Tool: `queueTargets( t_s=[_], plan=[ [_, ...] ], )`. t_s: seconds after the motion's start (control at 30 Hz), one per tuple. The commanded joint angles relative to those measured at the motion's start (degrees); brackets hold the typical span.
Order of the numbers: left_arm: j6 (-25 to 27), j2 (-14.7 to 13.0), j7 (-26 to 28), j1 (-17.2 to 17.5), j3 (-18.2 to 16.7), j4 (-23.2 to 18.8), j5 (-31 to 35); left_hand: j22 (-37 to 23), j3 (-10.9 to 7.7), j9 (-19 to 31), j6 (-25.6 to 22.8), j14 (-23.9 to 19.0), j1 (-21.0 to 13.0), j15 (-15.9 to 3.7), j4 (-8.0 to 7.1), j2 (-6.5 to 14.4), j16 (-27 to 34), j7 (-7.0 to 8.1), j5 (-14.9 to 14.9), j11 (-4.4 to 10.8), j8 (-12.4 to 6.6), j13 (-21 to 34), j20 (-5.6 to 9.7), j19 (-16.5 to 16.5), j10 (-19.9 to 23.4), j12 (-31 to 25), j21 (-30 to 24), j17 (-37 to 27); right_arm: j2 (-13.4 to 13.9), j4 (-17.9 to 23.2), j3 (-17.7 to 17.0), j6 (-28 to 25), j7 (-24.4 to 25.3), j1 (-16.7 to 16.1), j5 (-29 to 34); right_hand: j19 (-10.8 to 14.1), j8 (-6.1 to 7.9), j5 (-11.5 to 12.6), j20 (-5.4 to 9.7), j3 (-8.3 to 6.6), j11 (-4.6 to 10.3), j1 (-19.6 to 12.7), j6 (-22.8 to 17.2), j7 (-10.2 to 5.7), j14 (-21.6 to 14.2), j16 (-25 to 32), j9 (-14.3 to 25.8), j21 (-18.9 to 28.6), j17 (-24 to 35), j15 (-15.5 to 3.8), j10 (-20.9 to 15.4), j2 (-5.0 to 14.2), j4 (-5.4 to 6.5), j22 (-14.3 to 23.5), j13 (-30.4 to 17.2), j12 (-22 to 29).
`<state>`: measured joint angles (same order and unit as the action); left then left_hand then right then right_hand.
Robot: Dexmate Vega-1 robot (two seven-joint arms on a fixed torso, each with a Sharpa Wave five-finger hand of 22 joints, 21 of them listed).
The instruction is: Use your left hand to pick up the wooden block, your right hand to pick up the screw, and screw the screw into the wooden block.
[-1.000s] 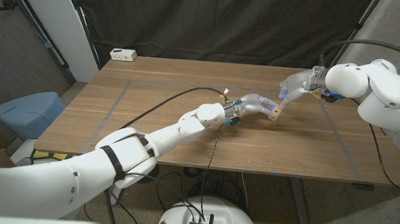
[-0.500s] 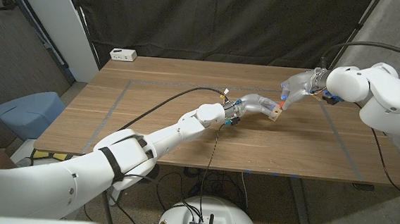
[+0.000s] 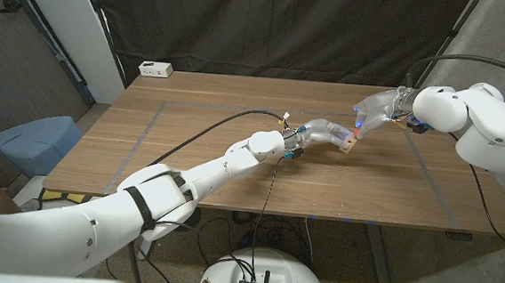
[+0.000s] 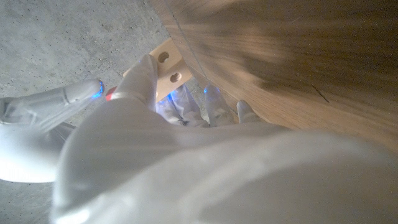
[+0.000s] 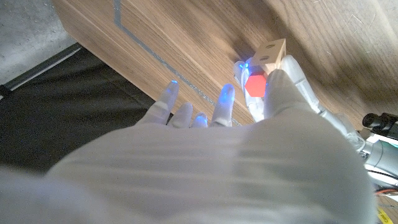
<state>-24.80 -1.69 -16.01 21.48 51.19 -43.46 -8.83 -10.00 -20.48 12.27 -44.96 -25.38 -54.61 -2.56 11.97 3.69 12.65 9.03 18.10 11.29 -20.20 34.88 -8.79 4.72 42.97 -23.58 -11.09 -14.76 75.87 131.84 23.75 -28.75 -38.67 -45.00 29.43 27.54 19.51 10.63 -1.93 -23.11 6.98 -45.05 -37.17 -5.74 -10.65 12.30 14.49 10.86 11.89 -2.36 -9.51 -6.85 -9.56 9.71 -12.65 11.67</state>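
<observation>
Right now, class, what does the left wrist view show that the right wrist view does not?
Left wrist view alone: a short dark mark on the wooden table.

Right wrist view alone: the red hexagonal screw head pinched in the right hand at the block, and a grey tape line on the brown wooden table.

Both: the pale wooden block with two round holes in a face, the table, blue fingertip lights.

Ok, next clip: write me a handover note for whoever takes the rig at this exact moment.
Left hand: holds the small pale wooden block with drilled holes above the wooden table, right of centre.
Right hand: pinches the red-headed screw at the block's upper face.
Done: both things picked up and brought together.
Left: whether the screw has entered a hole cannot be told; seat it and turn it in while the left hand steadies the block.
</observation>
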Motion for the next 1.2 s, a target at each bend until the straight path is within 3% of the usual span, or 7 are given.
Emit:
queueTargets(
  t_s=[0.03, 0.63, 1.2],
  plan=[
    [0.0, 0.1, 0.1, -0.1, 0.1, 0.1, 0.1, -0.3, -3.07, 0.3, -3.7, -0.4, 2.5, -3.4, -3.12, 2.9, 0.2, -1.39, 0.3, 0.12, -0.53, 0.0, 0.16, 0.2, 0.5, -0.6, -0.4, -0.1, 0.2, -0.1, -0.7, 0.3, 2.0, -1.2, -0.7, 0.6, 0.75, 0.5, 0.4, -0.69, 0.2, -0.7, -1.2, -0.01, -0.8, 0.4, 0.2, 0.4, 0.2, -4.14, -1.0, 0.03, 0.05, 0.2, -0.1, 0.5],
    [0.1, 0.2, 0.1, -0.1, 0.1, 0.5, 0.0, -0.3, -3.1, 0.3, -3.7, -0.4, 2.6, -3.31, -3.22, 3.1, 0.2, -1.43, 0.2, 0.1, -0.48, -0.1, 0.16, 0.2, 0.6, -0.6, -0.4, -0.2, -0.9, -1.0, 0.0, 1.5, 2.7, -0.4, -0.3, 1.4, 3.79, 0.3, 0.99, -1.57, 0.94, -1.8, -6.4, 0.04, -2.3, 0.8, 0.6, 0.5, 0.4, -4.99, -3.9, 0.39, 0.12, 0.1, 0.0, 1.0],
    [-0.6, 0.6, -0.3, -0.5, -0.1, 1.8, -0.2, -0.3, -3.18, 0.3, -3.6, -0.5, 2.6, -3.31, -3.19, 3.1, 0.2, -1.54, 0.2, -0.06, -0.43, 0.0, 0.17, 0.2, 0.6, -0.7, -0.4, -0.1, -1.8, -1.4, 0.6, 1.9, 2.5, 0.1, 0.2, 2.1, 5.73, 0.4, 1.53, -2.39, 1.44, -2.9, -9.7, -0.06, -3.3, 1.0, 0.8, 0.5, 0.4, -5.59, -5.6, 0.61, 0.03, 0.1, 0.1, 1.1]
  ],
)
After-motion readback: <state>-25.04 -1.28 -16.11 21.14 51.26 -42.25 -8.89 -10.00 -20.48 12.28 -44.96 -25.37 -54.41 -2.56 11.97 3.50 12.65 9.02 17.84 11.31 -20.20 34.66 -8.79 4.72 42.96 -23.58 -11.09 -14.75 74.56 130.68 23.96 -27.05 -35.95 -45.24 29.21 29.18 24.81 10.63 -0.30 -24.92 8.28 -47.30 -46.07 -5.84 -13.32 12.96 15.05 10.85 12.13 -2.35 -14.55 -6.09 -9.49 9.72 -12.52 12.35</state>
